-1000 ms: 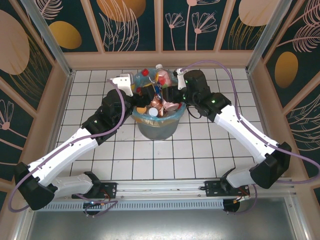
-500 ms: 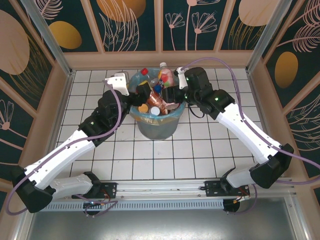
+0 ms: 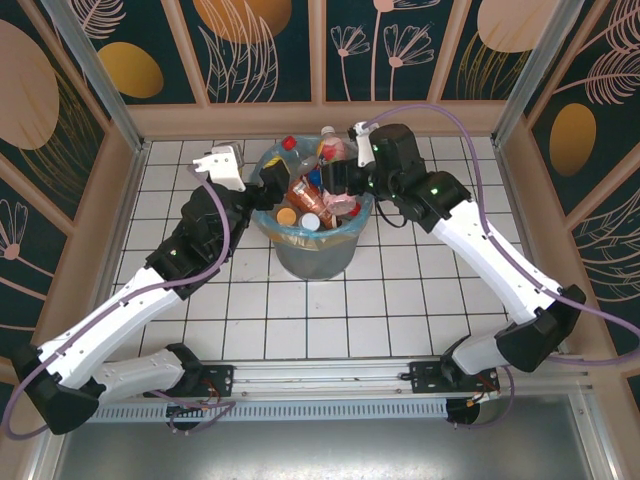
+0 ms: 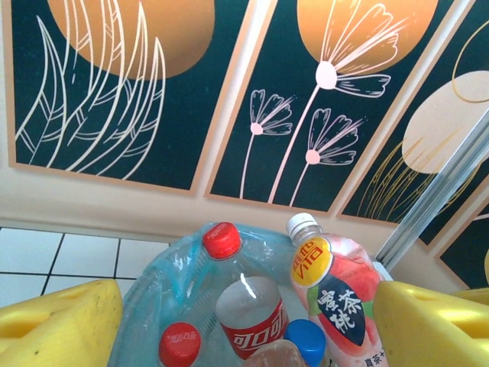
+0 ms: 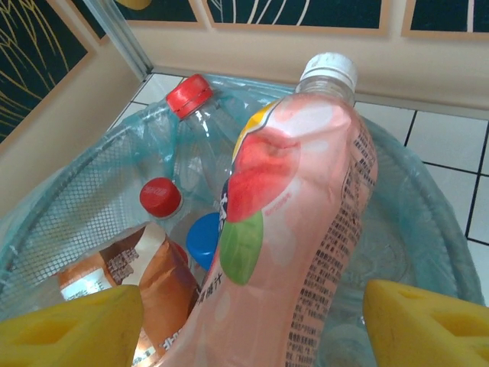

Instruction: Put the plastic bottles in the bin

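Observation:
The grey bin, lined with a blue bag, stands mid-table, heaped with plastic bottles. A pink peach-label bottle stands tilted at the far rim, white cap up. My right gripper is open around its lower body, yellow fingers apart from it on both sides. My left gripper hangs open over the bin's left rim, holding nothing. Below it lie a red-label cola bottle, a red cap and a blue cap. An orange-label bottle lies left of the pink one.
White tiled floor surrounds the bin. Patterned walls close in the back and sides, with metal posts at the back corners. The back wall rises close behind the bin.
My right gripper has opened and let go of the pink bottle, which now leans in the bin. My left gripper has drawn back left toward the rim.

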You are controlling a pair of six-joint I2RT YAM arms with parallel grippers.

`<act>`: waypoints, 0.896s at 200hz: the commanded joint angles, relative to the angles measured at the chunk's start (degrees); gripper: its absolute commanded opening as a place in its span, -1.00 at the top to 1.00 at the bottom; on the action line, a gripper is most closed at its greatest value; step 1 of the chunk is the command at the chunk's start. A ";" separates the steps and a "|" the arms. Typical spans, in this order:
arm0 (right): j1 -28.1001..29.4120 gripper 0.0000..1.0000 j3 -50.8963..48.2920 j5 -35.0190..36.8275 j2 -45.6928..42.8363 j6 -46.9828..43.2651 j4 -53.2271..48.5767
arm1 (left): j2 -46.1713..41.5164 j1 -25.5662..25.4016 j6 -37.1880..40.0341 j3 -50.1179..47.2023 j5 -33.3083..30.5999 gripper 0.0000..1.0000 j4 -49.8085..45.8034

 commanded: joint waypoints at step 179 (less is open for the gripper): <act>-32.90 -0.66 -25.26 11.29 -16.71 2.12 30.09 | -13.95 18.54 12.36 -21.85 -25.75 -0.75 16.89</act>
